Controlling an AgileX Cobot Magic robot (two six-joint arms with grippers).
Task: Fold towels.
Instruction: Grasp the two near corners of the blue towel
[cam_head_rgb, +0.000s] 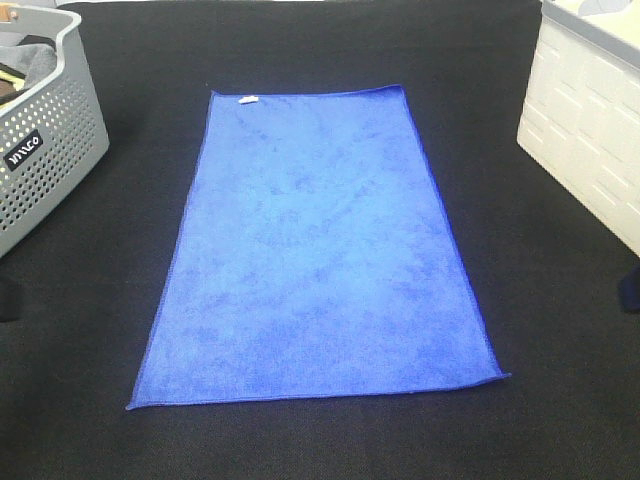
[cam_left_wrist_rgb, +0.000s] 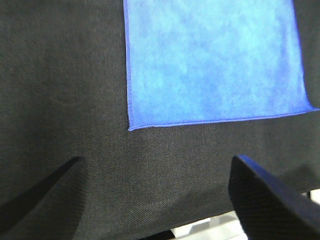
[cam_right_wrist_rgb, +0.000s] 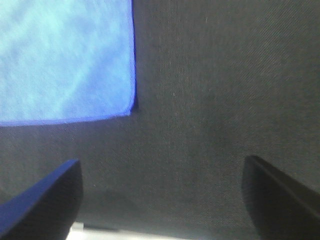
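The worktop (cam_head_rgb: 560, 330) is covered in a black woven cloth. A grey perforated plastic basket (cam_head_rgb: 50, 160) stands at its far left and a white panelled box (cam_head_rgb: 590, 120) at its far right, both well apart from the work. In the middle lies the royal-blue rectangular microfibre towel (cam_head_rgb: 320, 250), spread flat and unfolded. Its long sides run away from you, and a small white tag (cam_head_rgb: 248, 99) sits at the far left corner.

Your left tool (cam_left_wrist_rgb: 156, 162) is released, spread wide with nothing in it, and it hangs over bare black cloth short of the near left corner (cam_left_wrist_rgb: 131, 128). Your right tool (cam_right_wrist_rgb: 161, 162) is likewise spread and empty, short of the near right corner (cam_right_wrist_rgb: 133, 112).

The towel looks thin and lies tight on the cover. A tool that comes down too shallow will probably skate over the stitched hem and close on air. Go too deep and you pinch the black cover along with the hem. If only one tool catches, or the two rise unevenly, the near edge will swing and the fold will land skewed against the far edge. The near right corner comes to a slight point, so a grip taken there may sit further out than its partner. Pull forward before the hem is clear of the surface and the whole towel may slide rather than fold.
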